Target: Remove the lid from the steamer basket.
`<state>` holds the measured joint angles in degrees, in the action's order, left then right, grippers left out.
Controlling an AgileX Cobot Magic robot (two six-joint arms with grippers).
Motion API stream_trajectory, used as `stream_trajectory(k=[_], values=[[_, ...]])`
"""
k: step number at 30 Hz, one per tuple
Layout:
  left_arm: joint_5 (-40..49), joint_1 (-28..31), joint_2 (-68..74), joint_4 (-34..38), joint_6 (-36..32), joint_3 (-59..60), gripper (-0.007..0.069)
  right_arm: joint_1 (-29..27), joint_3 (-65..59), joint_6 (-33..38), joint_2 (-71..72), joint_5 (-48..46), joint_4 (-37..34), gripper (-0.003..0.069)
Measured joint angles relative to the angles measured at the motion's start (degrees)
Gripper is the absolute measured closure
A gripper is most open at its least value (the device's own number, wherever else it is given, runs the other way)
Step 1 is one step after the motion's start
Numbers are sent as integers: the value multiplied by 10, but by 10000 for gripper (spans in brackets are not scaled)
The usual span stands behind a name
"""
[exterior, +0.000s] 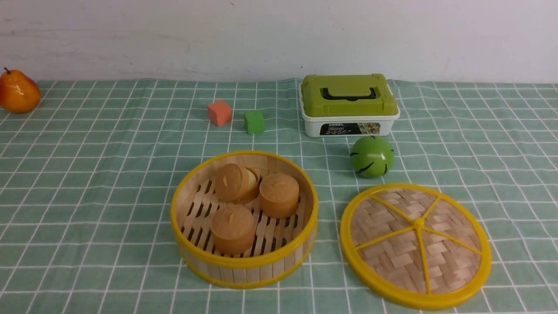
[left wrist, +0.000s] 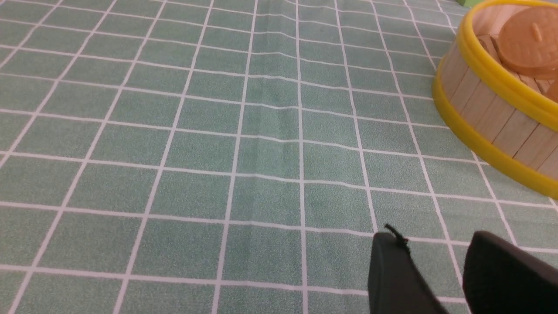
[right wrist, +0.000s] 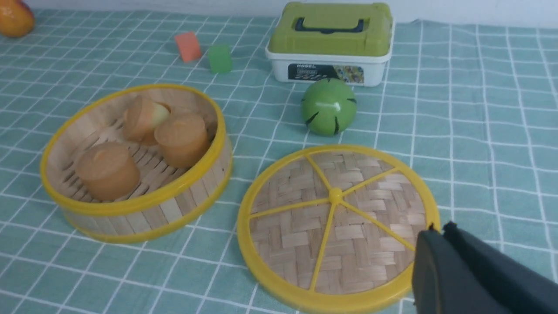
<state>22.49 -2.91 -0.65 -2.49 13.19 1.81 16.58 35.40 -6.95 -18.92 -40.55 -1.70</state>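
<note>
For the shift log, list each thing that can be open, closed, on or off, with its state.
Steamer basket: open, uncovered, three buns inside.
Lid: off, lying on the cloth beside the basket, knob side up.
Box: closed, green cover on, handle folded down.
Left gripper: open, holding nothing.
Right gripper: shut, holding nothing.

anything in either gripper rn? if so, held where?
Nothing held: left gripper open and empty, right gripper shut on nothing.
</note>
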Motion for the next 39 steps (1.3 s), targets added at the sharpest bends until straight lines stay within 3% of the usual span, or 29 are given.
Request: stream_trajectory(k=[18, 24, 27, 31, 35, 39], values=[[0, 0, 0, 0, 0, 0, 386, 0, -6, -1, 7, 2, 12, 673], [0, 0, 0, 0, 0, 0, 386, -2, -88, 38, 44, 104, -22, 669], [0, 0, 0, 0, 0, 0, 386, -19, -146, 70, 78, 173, -26, 669], [0, 0, 0, 0, 0, 0, 386, -99, -267, 94, 144, 266, -27, 669], [0, 0, 0, 0, 0, 0, 386, -166, -338, 95, 188, 290, -27, 669], [0, 0, 0, 0, 0, 0, 386, -192, -368, 95, 195, 293, -27, 669]])
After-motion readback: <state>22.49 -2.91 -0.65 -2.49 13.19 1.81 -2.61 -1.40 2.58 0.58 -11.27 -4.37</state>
